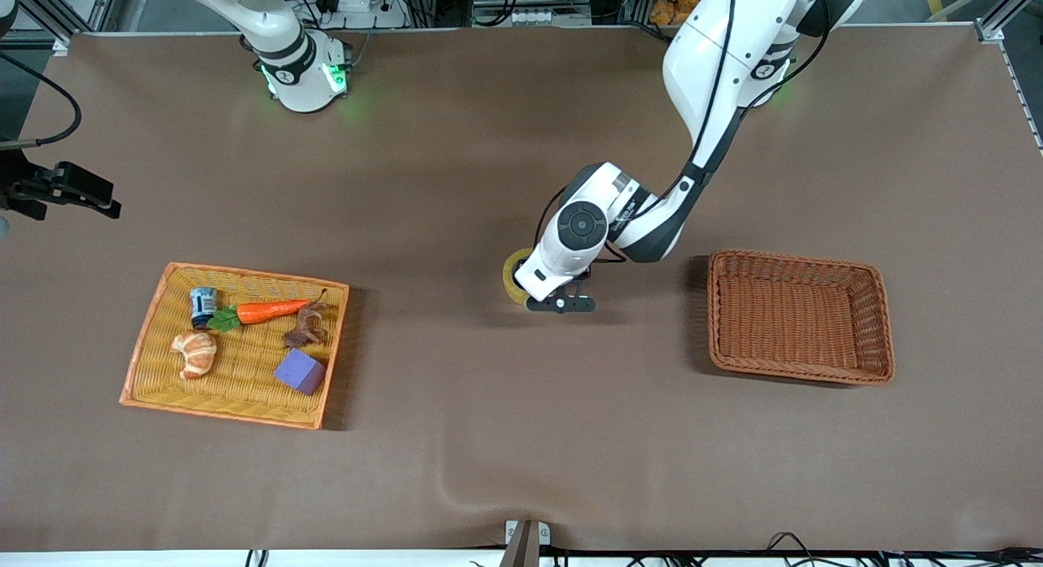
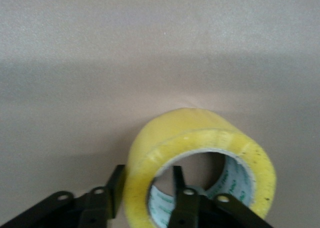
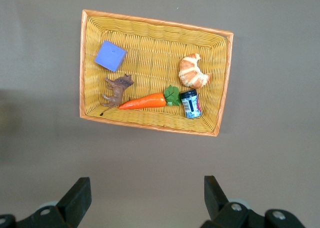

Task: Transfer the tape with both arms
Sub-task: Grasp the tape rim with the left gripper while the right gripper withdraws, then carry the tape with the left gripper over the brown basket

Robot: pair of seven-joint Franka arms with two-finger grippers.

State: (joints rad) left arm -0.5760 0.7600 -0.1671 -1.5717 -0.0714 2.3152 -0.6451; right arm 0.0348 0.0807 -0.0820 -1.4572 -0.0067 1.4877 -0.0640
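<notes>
The tape (image 1: 512, 275), a yellowish translucent roll (image 2: 200, 133), lies flat on the brown table about midway between the two baskets. My left gripper (image 1: 528, 288) is down at it. In the left wrist view, the left gripper (image 2: 147, 170) has one finger inside the roll's hole and the other against the outer face, closing on the roll's wall. My right gripper (image 1: 90, 194) hangs high over the table at the right arm's end. In its wrist view the right gripper (image 3: 146, 180) is open with nothing between its fingers.
An orange wicker tray (image 1: 147, 331) at the right arm's end holds a croissant (image 1: 195, 353), carrot (image 1: 273, 310), purple cube (image 1: 300, 371), small jar (image 1: 202, 305) and toy animal (image 1: 305, 329). A brown wicker basket (image 1: 884, 323) lies at the left arm's end.
</notes>
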